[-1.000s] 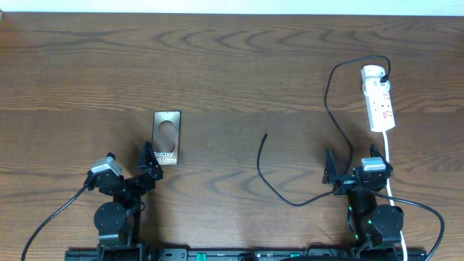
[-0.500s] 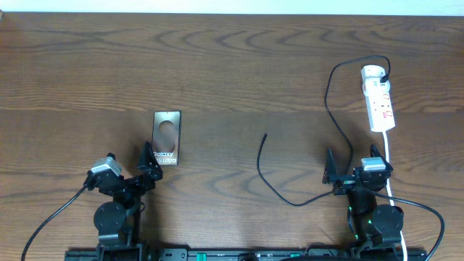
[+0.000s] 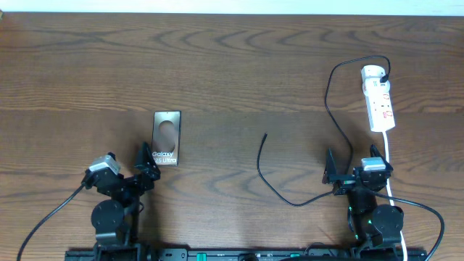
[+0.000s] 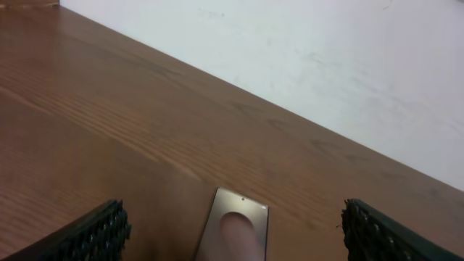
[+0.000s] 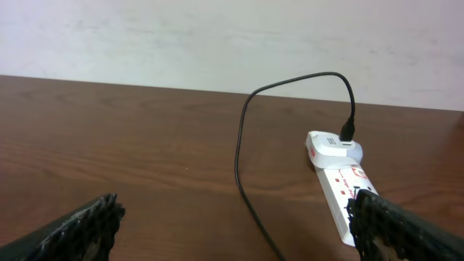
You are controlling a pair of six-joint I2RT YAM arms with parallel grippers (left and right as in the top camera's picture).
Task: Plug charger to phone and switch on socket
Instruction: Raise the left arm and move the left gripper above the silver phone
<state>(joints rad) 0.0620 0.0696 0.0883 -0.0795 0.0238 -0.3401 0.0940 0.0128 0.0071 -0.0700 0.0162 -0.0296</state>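
Note:
The phone (image 3: 167,138) lies flat on the wooden table, left of centre, its pale oval towards the far side. My left gripper (image 3: 148,163) stands open just in front of its near end, and in the left wrist view the phone (image 4: 235,228) shows between the two fingers (image 4: 98,232). The charger (image 3: 262,170) has its black plug in the far end of the white socket (image 3: 378,98). Its cable loops left and towards me, and the loose tip lies mid-table. My right gripper (image 3: 353,163) is open, empty, near the socket's front end. In the right wrist view the cable (image 5: 243,130) and socket (image 5: 341,181) lie ahead.
The socket's white cord (image 3: 388,152) runs from the socket's near end past the right arm towards the table's front edge. A pale wall (image 4: 326,65) rises behind the table's far edge. Thick black robot cables trail off both grippers towards the front.
The left arm has shifted very slightly by the phone's near end. The phone, the charger, the socket and the right arm have not moved.

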